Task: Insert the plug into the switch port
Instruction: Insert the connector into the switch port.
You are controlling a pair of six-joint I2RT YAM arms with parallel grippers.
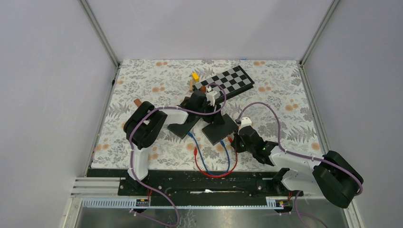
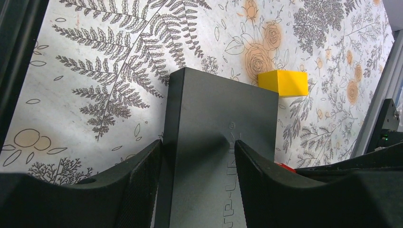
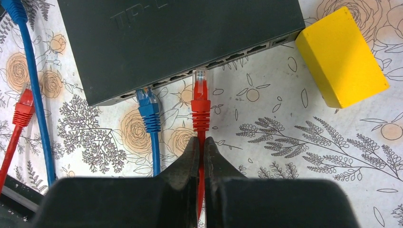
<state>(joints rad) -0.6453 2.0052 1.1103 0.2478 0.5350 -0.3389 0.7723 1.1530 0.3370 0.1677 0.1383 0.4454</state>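
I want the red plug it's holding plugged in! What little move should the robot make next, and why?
Probably push the right tool straight forward slightly. It pinches the red cable behind the red plug, whose clear tip sits at the mouth of a port on the network switch, lined up but not yet seated.

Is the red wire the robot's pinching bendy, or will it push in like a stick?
Probably bendy overall: in the top view the red cable curls in a loose loop. The short bit beyond the right jaws looks straight, so it likely pushes firmly. Its clear plug seems hard, perhaps brittle.
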